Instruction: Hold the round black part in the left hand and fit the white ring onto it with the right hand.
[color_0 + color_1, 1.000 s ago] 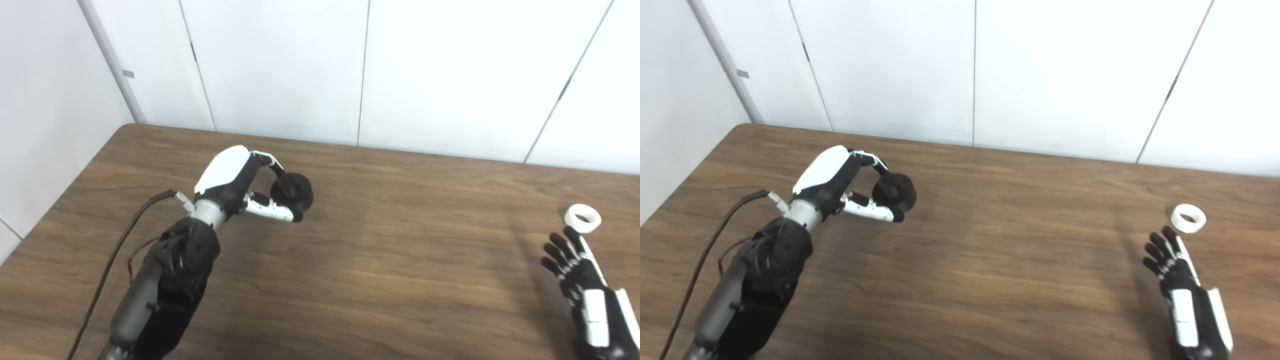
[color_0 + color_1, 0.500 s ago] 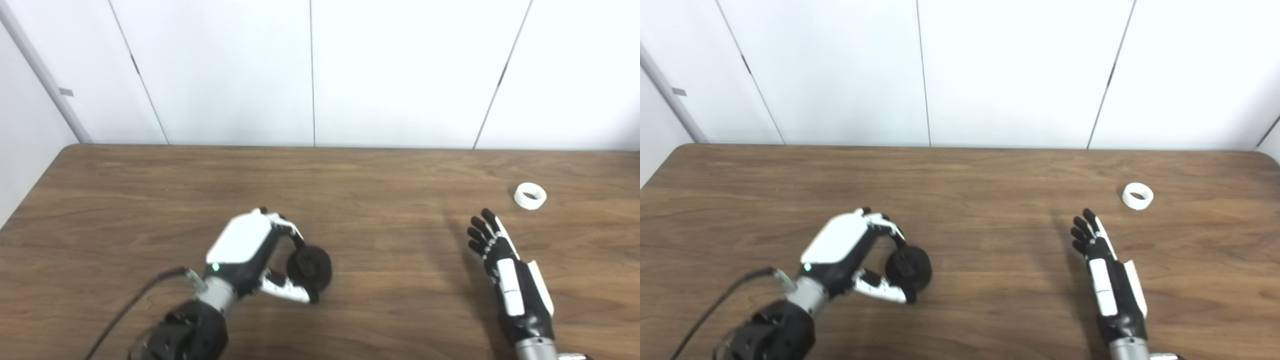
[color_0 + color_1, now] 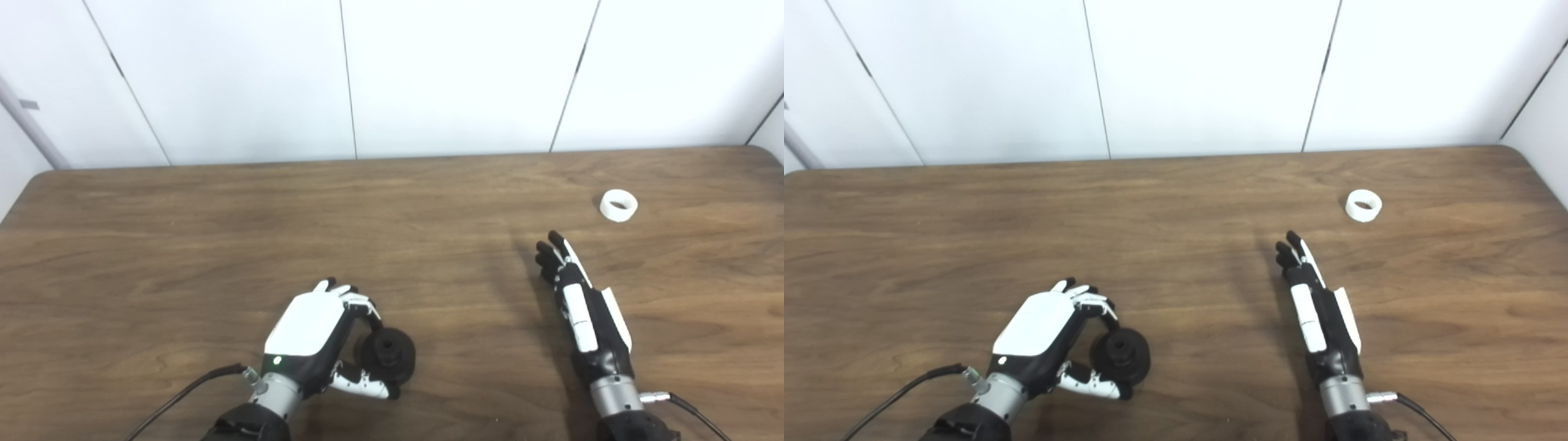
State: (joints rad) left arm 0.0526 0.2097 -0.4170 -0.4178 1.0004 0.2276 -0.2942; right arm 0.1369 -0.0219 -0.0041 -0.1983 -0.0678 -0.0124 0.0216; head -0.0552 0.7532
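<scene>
Left hand grips the black part; white ring lies free.

The left hand (image 3: 309, 340) curls around the round black part (image 3: 388, 354). The right hand (image 3: 582, 306) holds nothing, fingers straight; the white ring (image 3: 618, 205) rests on the table (image 3: 184, 245) beyond its fingertips.

Counter (image 3: 184, 245): brown wood-grain, smooth, slight sheen. Round black part (image 3: 388, 355), lower centre: matt black, plastic-looking. White ring (image 3: 618, 205), right of frame: matt white plastic look. Left hand (image 3: 309, 334): glossy white shell, black plastic fingers (image 3: 361, 306), metal wrist. Right hand (image 3: 582, 306): black with white panels, metal wrist. Wall panels (image 3: 459, 73) at top: smooth, white.
</scene>
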